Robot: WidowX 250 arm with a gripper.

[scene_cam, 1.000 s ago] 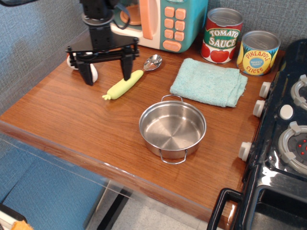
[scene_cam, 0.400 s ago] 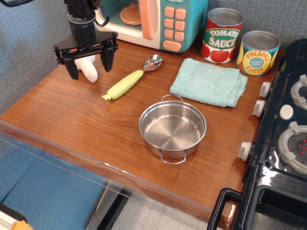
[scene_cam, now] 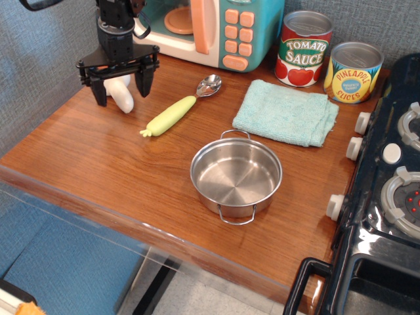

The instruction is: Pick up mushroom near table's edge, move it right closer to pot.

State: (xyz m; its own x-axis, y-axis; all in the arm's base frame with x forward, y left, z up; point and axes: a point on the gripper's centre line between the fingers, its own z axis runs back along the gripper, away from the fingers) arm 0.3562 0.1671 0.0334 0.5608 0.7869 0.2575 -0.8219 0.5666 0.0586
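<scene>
The mushroom (scene_cam: 121,94) lies at the back left of the wooden table (scene_cam: 98,164), near its left edge. Only its thick white stem shows; the cap is hidden behind my gripper. My gripper (scene_cam: 121,90) hangs open right over it, one black finger on each side of the stem, not closed on it. The shiny steel pot (scene_cam: 236,177) with two wire loop handles stands empty in the middle of the table, well to the right and nearer the front.
A yellow-green handled spoon (scene_cam: 176,113) lies between mushroom and pot. A teal cloth (scene_cam: 286,113) lies behind the pot. A toy microwave (scene_cam: 216,29) and two tin cans (scene_cam: 303,47) stand at the back. A black toy stove (scene_cam: 387,197) fills the right side.
My gripper has moved left and back from over the spoon handle to straddle the mushroom, and has settled slightly since 0.4 s ago. The mushroom, spoon and pot have not moved.
</scene>
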